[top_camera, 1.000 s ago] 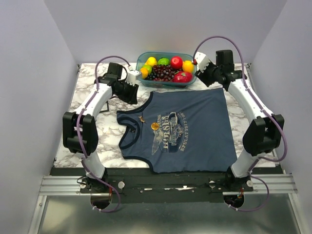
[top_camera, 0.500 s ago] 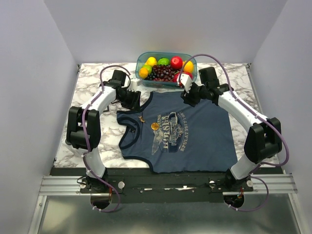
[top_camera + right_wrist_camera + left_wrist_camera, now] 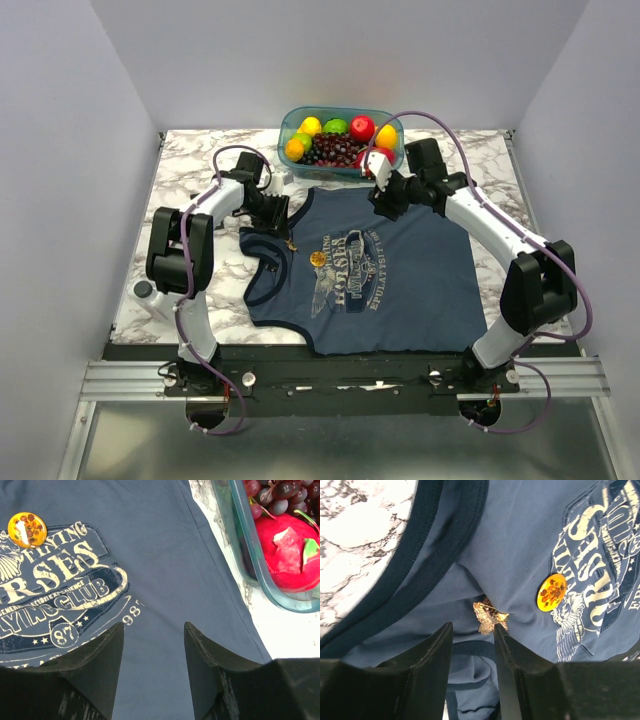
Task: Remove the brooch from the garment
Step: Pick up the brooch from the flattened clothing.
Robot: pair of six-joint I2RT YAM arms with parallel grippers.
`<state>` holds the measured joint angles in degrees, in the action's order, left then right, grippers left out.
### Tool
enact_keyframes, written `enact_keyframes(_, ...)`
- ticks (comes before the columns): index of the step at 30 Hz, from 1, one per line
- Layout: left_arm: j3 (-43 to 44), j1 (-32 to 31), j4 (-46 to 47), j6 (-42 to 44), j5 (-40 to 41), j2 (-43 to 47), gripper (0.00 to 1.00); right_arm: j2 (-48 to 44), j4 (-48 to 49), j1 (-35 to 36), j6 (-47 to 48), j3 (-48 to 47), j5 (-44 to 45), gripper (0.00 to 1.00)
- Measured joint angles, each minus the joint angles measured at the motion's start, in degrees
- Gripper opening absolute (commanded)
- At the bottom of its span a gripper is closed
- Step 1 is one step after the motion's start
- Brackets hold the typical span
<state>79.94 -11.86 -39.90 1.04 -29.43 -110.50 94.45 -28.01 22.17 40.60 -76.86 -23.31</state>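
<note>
The dark slate-blue garment (image 3: 400, 270) lies flat on the marble table, with its pale printed graphic on the chest. The tiny gold brooch (image 3: 292, 243) is pinned just below the neckline. In the left wrist view the brooch (image 3: 489, 616) sits on puckered cloth (image 3: 520, 540), just ahead of my open left gripper (image 3: 472, 630) and close to its right fingertip. From above, the left gripper (image 3: 277, 214) hovers over the neckline. My right gripper (image 3: 386, 198) is open and empty above the garment's far edge; its wrist view (image 3: 154, 627) shows plain cloth (image 3: 165, 555) below.
A round orange badge (image 3: 318, 258) is pinned beside the graphic, right of the brooch; it also shows in both wrist views (image 3: 551, 592) (image 3: 27, 529). A clear tub of fruit (image 3: 290, 128) stands behind the garment, its rim (image 3: 240, 535) near my right gripper.
My left gripper has come down over the neckline by the brooch. My right gripper swung left from the tub to the garment's far edge, then slowed.
</note>
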Motion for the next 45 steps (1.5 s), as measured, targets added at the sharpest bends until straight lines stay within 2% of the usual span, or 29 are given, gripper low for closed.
enact_keyframes(7,0.1,0.0,0.0,-0.5,-1.4,-1.3,0.30,0.8,0.0,0.5,-0.1,0.0,0.0,0.59)
enact_keyframes(11,0.1,0.0,0.0,-0.5,-2.4,-1.5,0.16,2.4,-0.1,1.2,-0.2,-0.9,-0.2,0.59)
enact_keyframes(17,0.0,0.0,0.0,-1.6,-4.4,-1.6,0.02,6.2,-0.6,3.7,-1.6,-4.3,-1.3,0.59)
enact_keyframes(21,-1.7,0.0,1.3,-2.7,-5.4,-1.2,0.00,11.2,-1.6,5.9,-5.1,-10.2,-3.7,0.60)
enact_keyframes(27,-8.2,1.6,4.5,-4.9,-8.5,1.9,0.00,21.6,-0.9,6.9,-19.6,-21.3,-10.9,0.61)
enact_keyframes(34,-13.2,4.7,9.1,-8.1,-10.8,3.6,0.00,29.1,0.5,6.8,-33.7,-22.0,-20.8,0.62)
enact_keyframes(45,-16.0,6.3,15.6,-14.2,-17.4,4.5,0.00,33.8,4.9,9.4,-45.3,-21.9,-26.8,0.64)
